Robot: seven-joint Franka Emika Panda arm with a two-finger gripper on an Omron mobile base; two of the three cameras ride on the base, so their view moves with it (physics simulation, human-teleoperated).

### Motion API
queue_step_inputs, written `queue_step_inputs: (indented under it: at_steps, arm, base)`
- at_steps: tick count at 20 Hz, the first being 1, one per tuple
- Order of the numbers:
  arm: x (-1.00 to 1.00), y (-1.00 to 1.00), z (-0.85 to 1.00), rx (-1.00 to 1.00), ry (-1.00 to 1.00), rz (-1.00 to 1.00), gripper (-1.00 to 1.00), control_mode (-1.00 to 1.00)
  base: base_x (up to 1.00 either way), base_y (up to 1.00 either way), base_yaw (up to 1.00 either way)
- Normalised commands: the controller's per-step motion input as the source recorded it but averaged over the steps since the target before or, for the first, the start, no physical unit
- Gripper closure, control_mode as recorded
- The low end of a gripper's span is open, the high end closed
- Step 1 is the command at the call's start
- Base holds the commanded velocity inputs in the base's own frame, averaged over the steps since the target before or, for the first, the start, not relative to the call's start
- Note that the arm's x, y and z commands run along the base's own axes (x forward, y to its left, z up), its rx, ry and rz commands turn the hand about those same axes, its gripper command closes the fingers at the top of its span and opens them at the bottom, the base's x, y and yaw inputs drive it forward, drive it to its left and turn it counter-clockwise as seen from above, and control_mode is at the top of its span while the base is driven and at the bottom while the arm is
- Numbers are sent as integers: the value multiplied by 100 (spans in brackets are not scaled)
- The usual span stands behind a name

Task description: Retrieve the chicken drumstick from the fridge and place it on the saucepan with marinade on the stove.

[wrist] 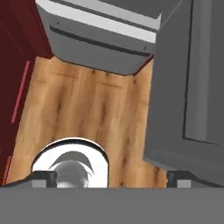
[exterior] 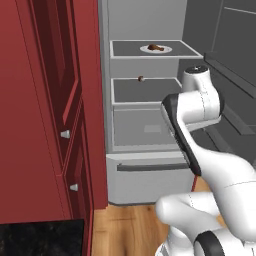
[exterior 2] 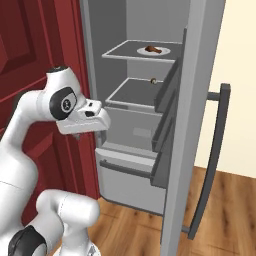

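The fridge [exterior: 150,175] stands open, its door [exterior 2: 197,100] swung out to the right. On its top shelf the brown chicken drumstick [exterior: 155,48] [exterior 2: 152,49] lies on a small white plate [exterior: 164,49]. My gripper [wrist: 110,178] is open, points down at the wooden floor in front of the fridge drawer [wrist: 100,43], and holds nothing. My hand [exterior 2: 85,120] hangs at about middle-shelf height, in front of the fridge opening and well below the drumstick. The saucepan, the marinade and the stove are out of view.
A tiny round dark brown item [exterior: 141,78] [exterior 2: 154,80] sits on the middle shelf. Dark red cabinets [exterior: 50,100] flank the fridge on the left. The door's bins [exterior 2: 167,115] and long dark handle [exterior 2: 212,160] jut out on the right. A black speckled surface [exterior: 40,237] lies low left.
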Motion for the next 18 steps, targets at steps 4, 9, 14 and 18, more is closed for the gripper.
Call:
queue_step_inputs:
  at_steps: [4,9,14,18]
  arm:
    - [2,7,-4,39,-15,-50,-100,-100]
    - [-3,-4,-3,33,-20,-1,-100,-100]
    - [-1,2,-1,-21,-23,7,-100,-100]
    - [2,2,0,-31,-1,-2,-100,-100]
  base:
    - [0,0,0]
    - [0,0,0]
    - [0,0,0]
    - [0,0,0]
